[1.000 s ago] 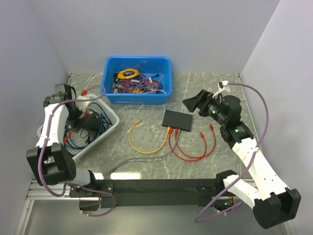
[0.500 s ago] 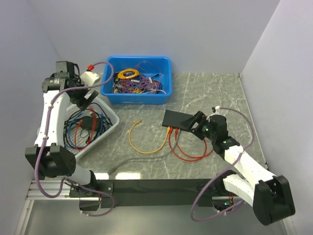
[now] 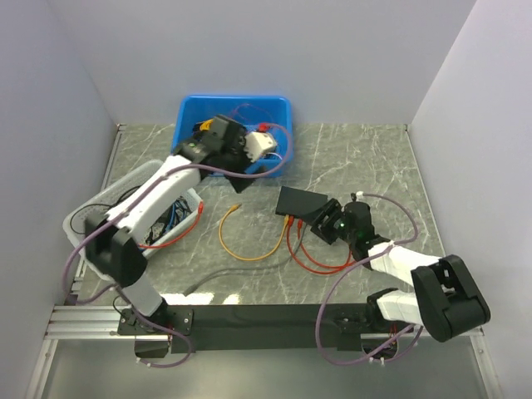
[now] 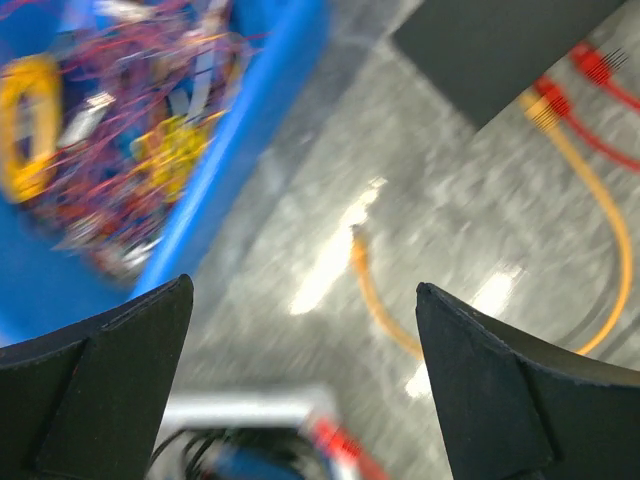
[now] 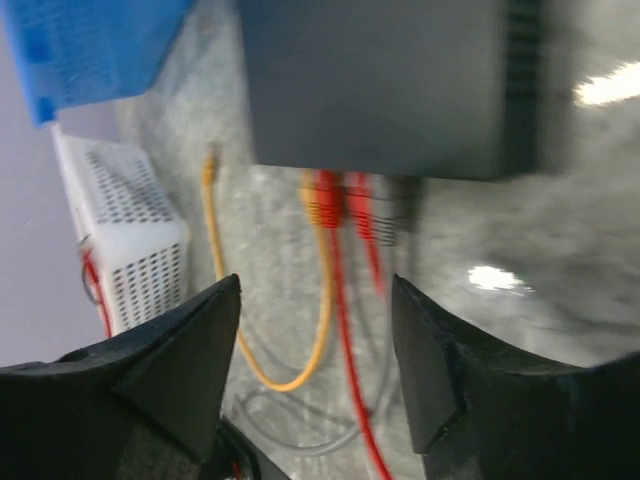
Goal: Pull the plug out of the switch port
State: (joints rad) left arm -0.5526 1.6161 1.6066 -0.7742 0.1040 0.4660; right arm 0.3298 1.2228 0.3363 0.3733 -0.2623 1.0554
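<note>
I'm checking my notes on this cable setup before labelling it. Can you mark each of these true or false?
1. An orange cable is plugged into the switch. True.
2. The right gripper is clamped on a red plug. False: its jaws stand apart with nothing between them, just short of the switch's port edge.
3. The left gripper is open and empty. True.
4. The switch lies inside the blue bin. False: it lies on the table, apart from the bin.
5. The white basket stands at the right edge of the table. False: it stands at the left edge.
</note>
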